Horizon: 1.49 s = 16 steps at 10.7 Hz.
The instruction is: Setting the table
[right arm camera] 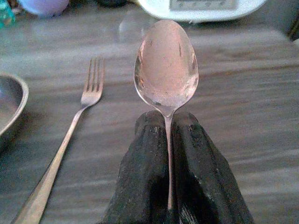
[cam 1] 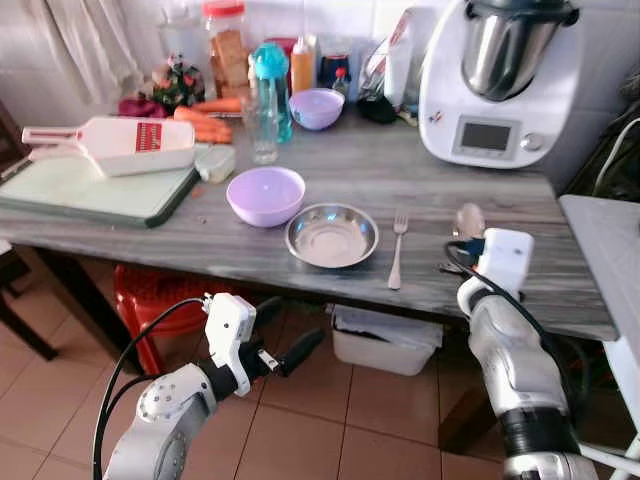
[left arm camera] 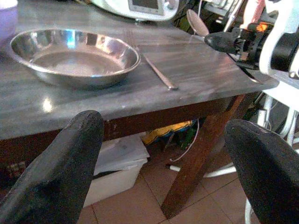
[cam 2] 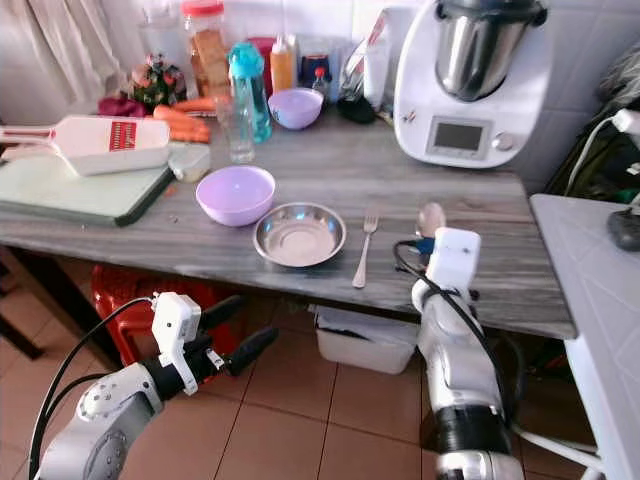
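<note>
One spoon [right arm camera: 166, 70] is clamped by its handle in the right gripper [right arm camera: 169, 140], above the table [cam 1: 450, 185] right of one fork [cam 1: 397, 250]. One steel bowl [cam 1: 331, 235] and two purple bowls [cam 1: 265, 195] stand leftward. The left gripper [cam 1: 290, 345], jaws spread, hangs in front of the table edge.

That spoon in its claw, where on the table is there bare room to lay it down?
The spoon, pinched in the right gripper, has bare tabletop right of the fork, toward the food processor. Left of the fork sit the steel bowl and purple bowl; the back edge is crowded.
</note>
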{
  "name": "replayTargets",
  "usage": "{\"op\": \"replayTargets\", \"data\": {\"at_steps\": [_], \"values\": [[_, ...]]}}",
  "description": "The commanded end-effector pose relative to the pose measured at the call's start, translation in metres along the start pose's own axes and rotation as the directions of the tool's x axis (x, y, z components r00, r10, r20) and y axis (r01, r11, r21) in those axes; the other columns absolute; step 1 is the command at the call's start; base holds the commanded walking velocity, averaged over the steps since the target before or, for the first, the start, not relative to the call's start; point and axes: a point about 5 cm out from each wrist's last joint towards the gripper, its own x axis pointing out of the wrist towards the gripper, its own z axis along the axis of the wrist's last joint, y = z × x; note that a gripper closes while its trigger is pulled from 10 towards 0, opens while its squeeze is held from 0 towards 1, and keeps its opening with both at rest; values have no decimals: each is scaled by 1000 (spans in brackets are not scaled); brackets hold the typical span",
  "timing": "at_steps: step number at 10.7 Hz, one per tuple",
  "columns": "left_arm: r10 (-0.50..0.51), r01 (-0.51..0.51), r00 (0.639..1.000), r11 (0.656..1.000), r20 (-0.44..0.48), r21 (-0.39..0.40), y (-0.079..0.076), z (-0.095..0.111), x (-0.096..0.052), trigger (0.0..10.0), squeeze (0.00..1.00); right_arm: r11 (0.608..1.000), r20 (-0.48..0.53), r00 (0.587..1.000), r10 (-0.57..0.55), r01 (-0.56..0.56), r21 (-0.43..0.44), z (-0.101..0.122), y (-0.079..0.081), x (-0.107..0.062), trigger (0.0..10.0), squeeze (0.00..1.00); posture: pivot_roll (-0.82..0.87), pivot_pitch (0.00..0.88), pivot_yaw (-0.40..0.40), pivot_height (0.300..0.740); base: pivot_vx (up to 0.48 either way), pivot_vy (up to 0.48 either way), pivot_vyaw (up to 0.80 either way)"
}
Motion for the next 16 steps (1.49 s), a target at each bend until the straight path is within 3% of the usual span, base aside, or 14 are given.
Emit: {"op": "replayTargets", "data": {"at_steps": [1, 5, 8, 16], "values": [[-27, 27, 1000, 999, -3, 21, -1, 4, 0, 10000, 0, 999, -19, 1000, -9, 10, 45, 5, 0, 8, 10000, 0, 30, 40, 17, 740, 0, 0, 0], [-35, 36, 999, 999, -21, 36, 2, 4, -5, 10000, 0, 993, -80, 997, 19, -9, 118, 2, 16, 24, 10000, 0, 52, 47, 24, 740, 0, 0, 0], [-30, 32, 999, 999, -44, 42, 2, 3, -14, 10000, 0, 992, -94, 995, 37, -26, 124, 2, 24, 32, 10000, 0, 77, 65, 33, 740, 0, 0, 0], [-40, 43, 998, 998, -56, 52, -7, 15, -22, 10000, 0, 993, -73, 997, 28, -19, 121, 14, 24, 44, 10000, 0, 117, 108, 54, 740, 0, 0, 0]]}}
